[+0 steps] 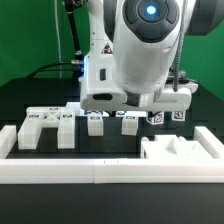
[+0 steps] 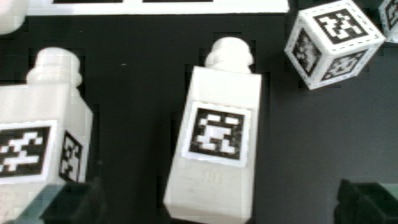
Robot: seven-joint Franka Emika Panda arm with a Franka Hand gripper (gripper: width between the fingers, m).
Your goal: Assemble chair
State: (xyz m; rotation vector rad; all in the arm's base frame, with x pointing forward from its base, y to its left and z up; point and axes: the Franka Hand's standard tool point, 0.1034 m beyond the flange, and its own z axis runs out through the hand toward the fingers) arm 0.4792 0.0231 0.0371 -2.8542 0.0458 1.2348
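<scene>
In the wrist view a white chair bar (image 2: pixel 217 130) with a black-and-white tag lies on the black table. Its lower end sits between my two dark fingertips (image 2: pixel 365 200), with a gap on each side. My gripper (image 2: pixel 210 212) is open and holds nothing. A second tagged bar (image 2: pixel 45 125) lies beside the first, and a tagged white cube (image 2: pixel 334 45) lies beyond it. In the exterior view my gripper (image 1: pixel 128 106) hangs low over the row of small parts (image 1: pixel 130 122); the hand hides its fingertips.
The long white border rail (image 1: pixel 100 170) runs along the front. A slotted white panel (image 1: pixel 180 150) lies at the exterior view's right, behind it. A blocky white part (image 1: pixel 40 125) lies at the left. Tagged cubes (image 1: pixel 168 116) sit further back on the right.
</scene>
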